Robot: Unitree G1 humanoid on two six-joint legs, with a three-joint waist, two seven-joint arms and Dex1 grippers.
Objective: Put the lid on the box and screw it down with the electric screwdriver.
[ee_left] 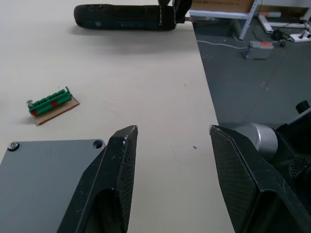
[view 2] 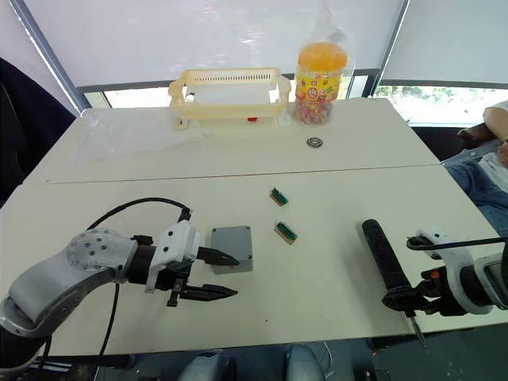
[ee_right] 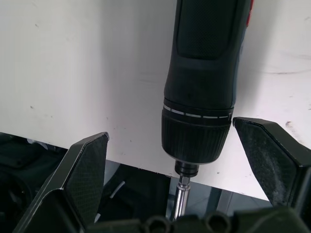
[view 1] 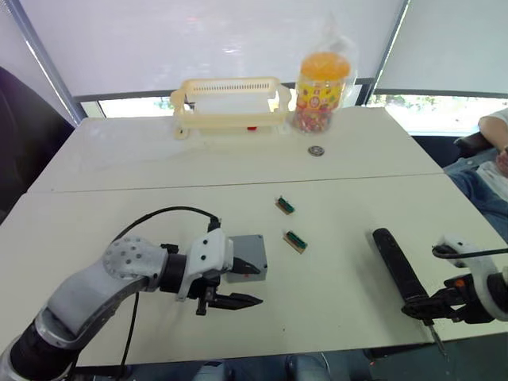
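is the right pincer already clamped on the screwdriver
No: the right pincer stands open, its fingers on either side of the electric screwdriver with gaps between.

Head stereo pair: high, facing forward and down over the table (view 1: 333,262); both eyes share the near half.
Left wrist cam: low, close above the box (ee_left: 46,184), facing right across the table toward the electric screwdriver (ee_left: 121,17), also in the head views.
Right wrist cam: very close on the screwdriver's bit end at the near edge.
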